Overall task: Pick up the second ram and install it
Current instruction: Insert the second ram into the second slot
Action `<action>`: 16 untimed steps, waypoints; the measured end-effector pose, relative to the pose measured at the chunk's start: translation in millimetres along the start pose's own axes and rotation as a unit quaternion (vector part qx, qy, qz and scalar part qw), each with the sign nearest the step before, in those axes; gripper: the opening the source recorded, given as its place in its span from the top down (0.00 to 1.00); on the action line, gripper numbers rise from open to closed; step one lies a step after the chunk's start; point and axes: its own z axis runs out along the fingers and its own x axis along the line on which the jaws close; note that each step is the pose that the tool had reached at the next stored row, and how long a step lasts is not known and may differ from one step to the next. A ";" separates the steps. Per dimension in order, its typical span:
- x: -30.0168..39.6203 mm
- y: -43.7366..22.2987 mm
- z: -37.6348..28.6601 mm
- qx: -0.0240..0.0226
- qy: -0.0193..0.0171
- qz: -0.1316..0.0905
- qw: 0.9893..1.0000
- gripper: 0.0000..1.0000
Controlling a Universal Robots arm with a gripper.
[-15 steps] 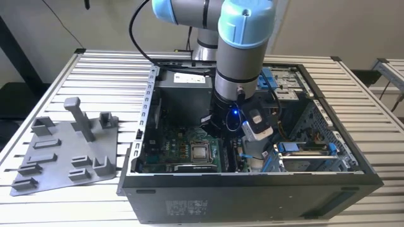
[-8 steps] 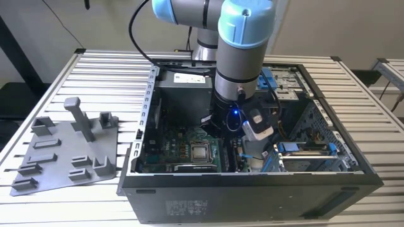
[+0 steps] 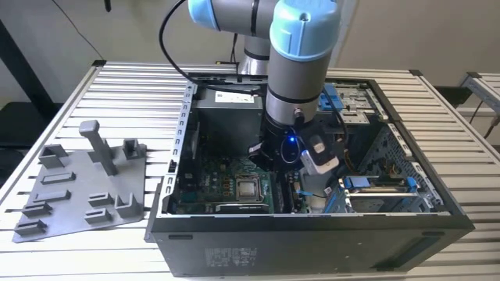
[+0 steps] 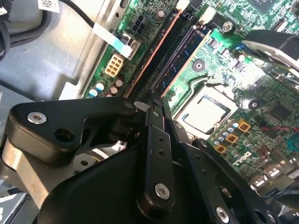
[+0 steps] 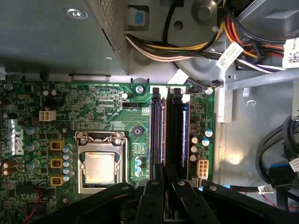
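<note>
Black gripper [image 4: 158, 100] links take up the lower half of the second wrist view. They hide the near ends of the memory slots, and parts of the links are cut off at the frame edge. The fingers [image 4: 154, 140] are drawn close together with only a narrow slit between them, and nothing can be seen clamped there. Their tips sit right at the near end of the second ram [image 4: 180, 58], a thin stick with dark chips standing on edge in a slot of the green motherboard [image 5: 93, 102]. Whether the tips actually press on the stick is hidden by the links. In the first wrist view the gripper [image 5: 167, 182] again covers the slot ends. The second ram [image 5: 159, 135] appears as a narrow bluish-purple strip beside the processor socket [image 5: 99, 168]. A second thin blue strip [image 5: 185, 135] runs two slots over, and it is hard to say whether it is another stick. Bundled coloured cables [image 5: 187, 46] lie beyond the slots. In the exterior view the grey arm [image 3: 293, 76] reaches down into the open black computer case [image 3: 312, 246] at the middle of the frame, and its wrist and gripper block only the far part of the slots from sight. A grey plastic fixture plate [image 3: 78, 199] with upright posts lies well apart on the slatted table [image 3: 133, 88], toward the exterior view's left.
</note>
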 end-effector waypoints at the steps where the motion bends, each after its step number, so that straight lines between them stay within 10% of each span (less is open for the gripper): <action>1: 0.0 0.0 0.7 -0.001 0.000 0.000 1.000 0.86; 16: 0.2 0.2 6.9 -0.008 0.000 0.000 1.000 0.85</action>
